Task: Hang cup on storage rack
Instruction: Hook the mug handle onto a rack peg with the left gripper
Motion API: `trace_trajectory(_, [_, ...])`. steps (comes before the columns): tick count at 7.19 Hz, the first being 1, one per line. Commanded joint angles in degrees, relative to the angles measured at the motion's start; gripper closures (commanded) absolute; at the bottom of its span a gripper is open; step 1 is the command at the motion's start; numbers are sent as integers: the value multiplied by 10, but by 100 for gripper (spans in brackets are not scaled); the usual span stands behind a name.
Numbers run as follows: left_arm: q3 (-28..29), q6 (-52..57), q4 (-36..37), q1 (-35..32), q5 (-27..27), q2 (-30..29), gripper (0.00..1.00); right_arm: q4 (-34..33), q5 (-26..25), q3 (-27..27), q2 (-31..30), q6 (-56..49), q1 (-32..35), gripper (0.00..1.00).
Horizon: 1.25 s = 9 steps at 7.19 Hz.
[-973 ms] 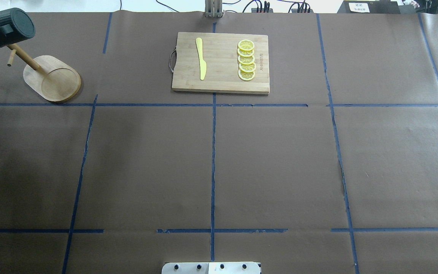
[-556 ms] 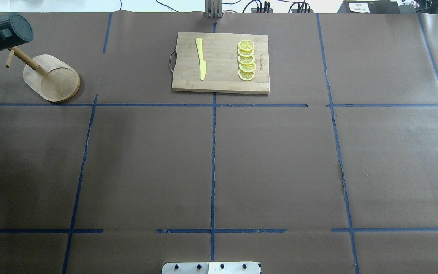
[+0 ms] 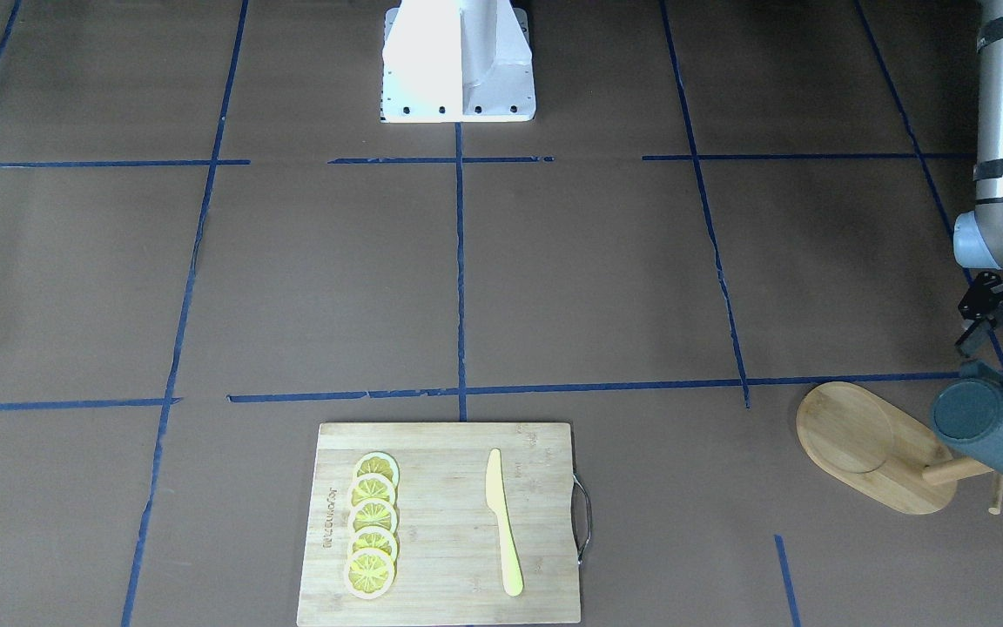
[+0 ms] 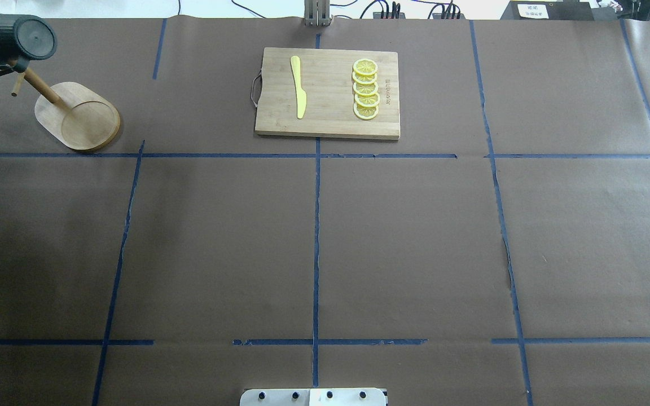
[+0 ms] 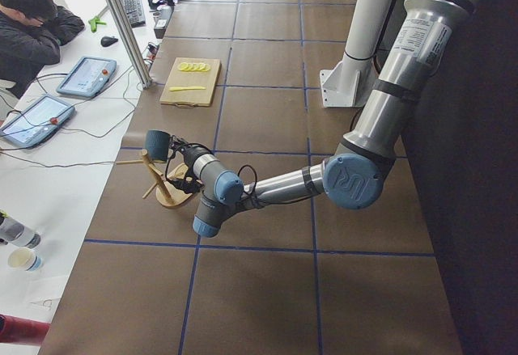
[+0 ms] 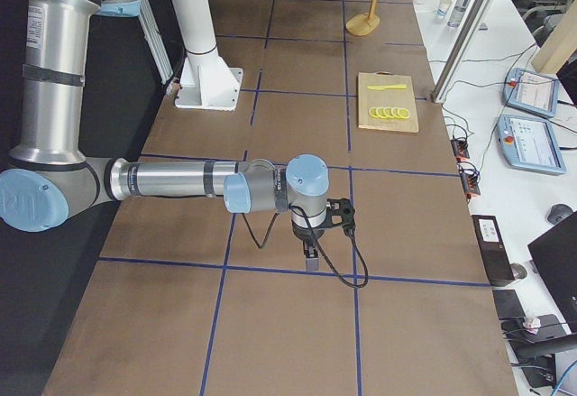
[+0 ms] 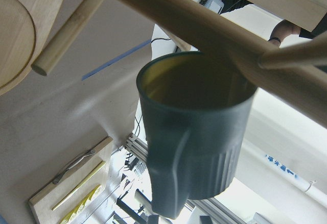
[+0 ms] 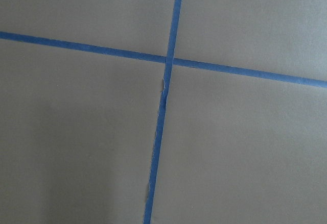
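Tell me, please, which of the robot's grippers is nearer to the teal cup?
Left. The left gripper is just beside the cup at the storage rack, not touching it; the right gripper is far away, low over the table.

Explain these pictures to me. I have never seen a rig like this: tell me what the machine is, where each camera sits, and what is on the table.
This is a robot with two arms at a brown table; each arm ends in two fingers. Two cameras look down, one from behind it and one from across; two watch from the table's ends; one sits on each wrist. The cup rests on the storage rack, mouth toward its post. The left arm's fingers are beside it, open and empty. The right arm's fingers hover over the table far from the rack; they are open. A cutting board carries a yellow knife and lemon slices.
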Motion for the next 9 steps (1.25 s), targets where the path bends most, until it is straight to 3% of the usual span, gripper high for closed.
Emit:
trace_trajectory(1, [-3,0,0,-1,-2,2,0,0,0,0,0,-1,0,0])
trace_trajectory(4, [-51,16,-2,-7,-44,21,0,0,0,0,0,0,0,0])
trace_trajectory(6, [-92,148,-1,-7,-122,66,0,0,0,0,0,-1,0,0])
trace_trajectory(7, [-104,171,0,-8,-136,77,0,0,0,0,-1,-1,0,0])
trace_trajectory(9, [-106,304,30,-43,-231,78,0,0,1,0,-2,-1,0,0])
